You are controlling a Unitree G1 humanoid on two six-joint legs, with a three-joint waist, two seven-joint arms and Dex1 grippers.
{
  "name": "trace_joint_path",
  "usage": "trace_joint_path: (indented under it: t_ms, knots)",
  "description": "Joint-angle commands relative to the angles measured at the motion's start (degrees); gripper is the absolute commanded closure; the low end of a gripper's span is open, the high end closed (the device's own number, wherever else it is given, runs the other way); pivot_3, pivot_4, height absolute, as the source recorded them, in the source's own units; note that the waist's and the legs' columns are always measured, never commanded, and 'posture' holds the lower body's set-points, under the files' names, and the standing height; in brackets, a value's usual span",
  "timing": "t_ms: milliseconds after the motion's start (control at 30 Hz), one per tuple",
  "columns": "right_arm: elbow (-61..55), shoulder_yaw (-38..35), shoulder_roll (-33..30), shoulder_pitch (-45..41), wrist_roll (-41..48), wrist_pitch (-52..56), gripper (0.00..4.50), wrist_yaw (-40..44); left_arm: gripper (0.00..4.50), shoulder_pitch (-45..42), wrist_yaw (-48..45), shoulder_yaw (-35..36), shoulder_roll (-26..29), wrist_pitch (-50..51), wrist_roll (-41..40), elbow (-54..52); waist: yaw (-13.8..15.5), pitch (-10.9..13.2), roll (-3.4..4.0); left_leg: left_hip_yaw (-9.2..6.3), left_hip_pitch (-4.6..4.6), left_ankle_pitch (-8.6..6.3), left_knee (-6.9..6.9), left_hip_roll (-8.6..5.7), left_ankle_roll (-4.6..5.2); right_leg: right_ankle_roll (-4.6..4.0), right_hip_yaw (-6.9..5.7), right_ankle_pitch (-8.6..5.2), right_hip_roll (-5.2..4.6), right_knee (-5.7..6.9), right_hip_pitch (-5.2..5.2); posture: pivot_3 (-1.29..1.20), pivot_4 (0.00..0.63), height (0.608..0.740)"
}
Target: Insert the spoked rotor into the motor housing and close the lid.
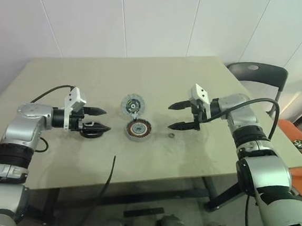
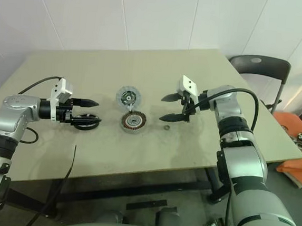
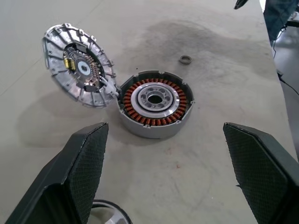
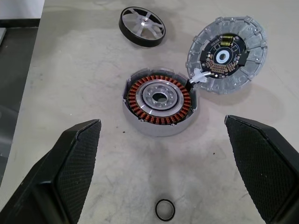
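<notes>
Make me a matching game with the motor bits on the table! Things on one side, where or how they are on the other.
1. motor housing
2. lid
3. spoked rotor
4. small ring

A. beside the left gripper
B. tilted up, open
C. flat on the table near the right gripper
D. orange coils inside

Pairs: 1-D, 2-B, 3-A, 4-C

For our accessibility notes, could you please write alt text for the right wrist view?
An open motor housing, copper coils exposed, sits on a beige table, its round grey lid lying open against its rim. A black-rimmed spoked rotor lies beyond it, and a small black ring lies nearer the wide-open right tool.
</notes>
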Motion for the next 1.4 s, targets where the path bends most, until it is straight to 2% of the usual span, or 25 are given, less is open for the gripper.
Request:
trace_joint_path:
  t_ms: [33,300,1400]
  knots:
    - [-1.4,-0.5,-0.3,-1.9,0.9,-0.2,0.06,0.3,0.32,-1.2,-0.3,1.4,1.3,0.3,-0.2,-0.8,0.0,0.0,0.0,0.0,0.0,0.0,0.0,0.0,0.0,0.0,0.0,0.0,0.0,0.0,0.0,0.0,0.0,0.74]
    - [-1.6,0.2,-0.4,-1.5,0.3,-0.1,0.06,1.4,0.32,-0.3,-1.3,1.3,1.5,2.1,-1.0,-2.9,0.0,0.0,0.0,0.01,0.0,0.0,0.0,0.0,0.0,0.0,0.01,0.0,0.01,0.01,-0.01,0.0,0.0,0.74]
    - [-0.4,0.1,0.5,-2.4,-0.3,-1.4,0.06,-2.6,0.32,-0.1,-0.7,1.8,1.9,2.8,-1.8,-3.6,0.0,0.0,0.0,0.03,0.01,0.0,0.01,0.0,0.0,0.0,0.04,0.0,0.01,0.04,-0.02,0.0,0.0,0.74]
